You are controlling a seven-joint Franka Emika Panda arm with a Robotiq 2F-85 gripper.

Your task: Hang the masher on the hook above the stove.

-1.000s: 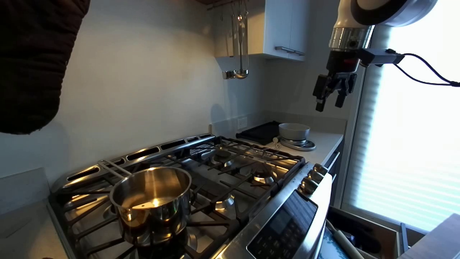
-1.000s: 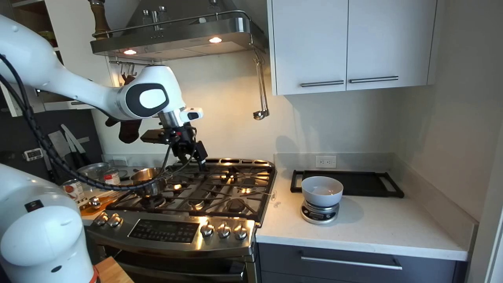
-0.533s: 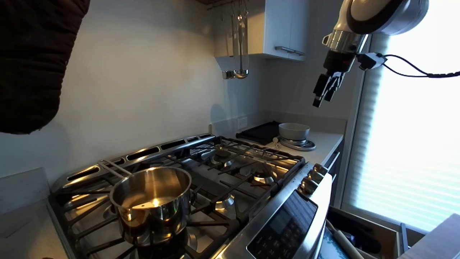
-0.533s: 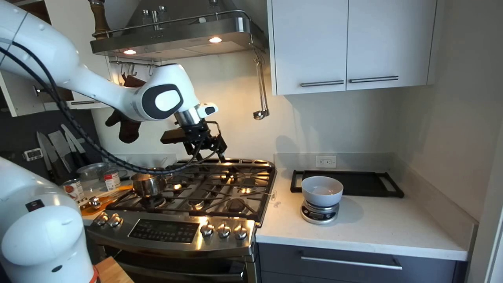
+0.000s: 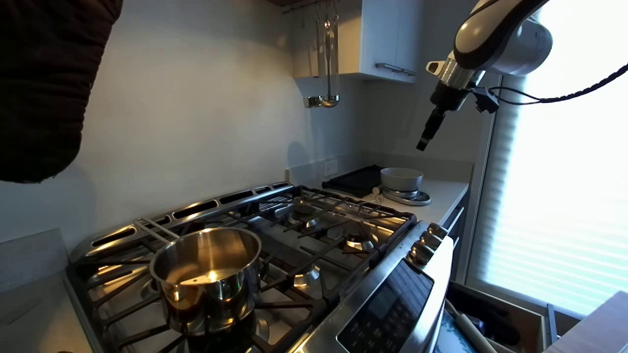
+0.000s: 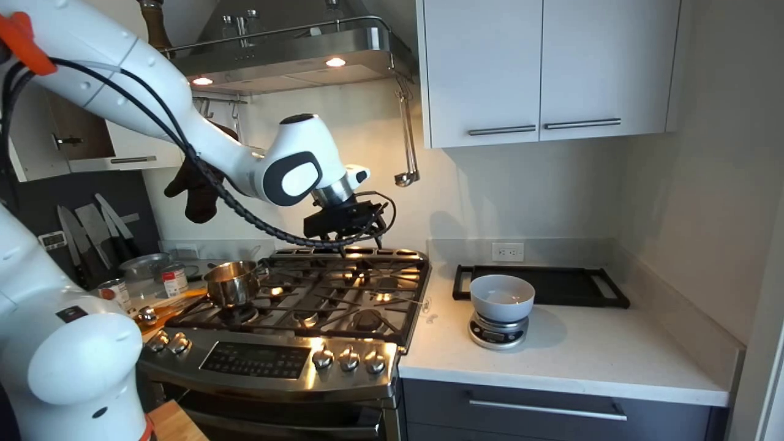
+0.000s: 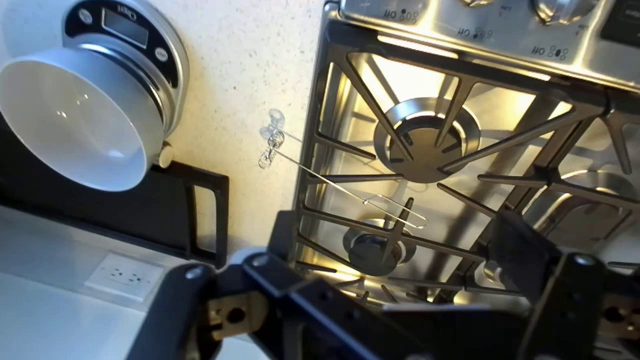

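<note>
Across the edge of the stove (image 6: 269, 361), partly over the grates (image 7: 452, 112) and partly over the counter (image 7: 230, 120): the masher (image 7: 345, 190), not yet picked up. With the fingers (image 7: 283, 232) well apart and grasping nothing, probably only at the approach, so hardly begun. Left to do: to close on it, to lift, to hang on one of the hooks (image 5: 327, 10); which one, cannot tell.

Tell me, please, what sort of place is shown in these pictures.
A kitchen, most likely in a home. The gas stove shows it, with a steel pot standing on it and a lit range hood above.
</note>
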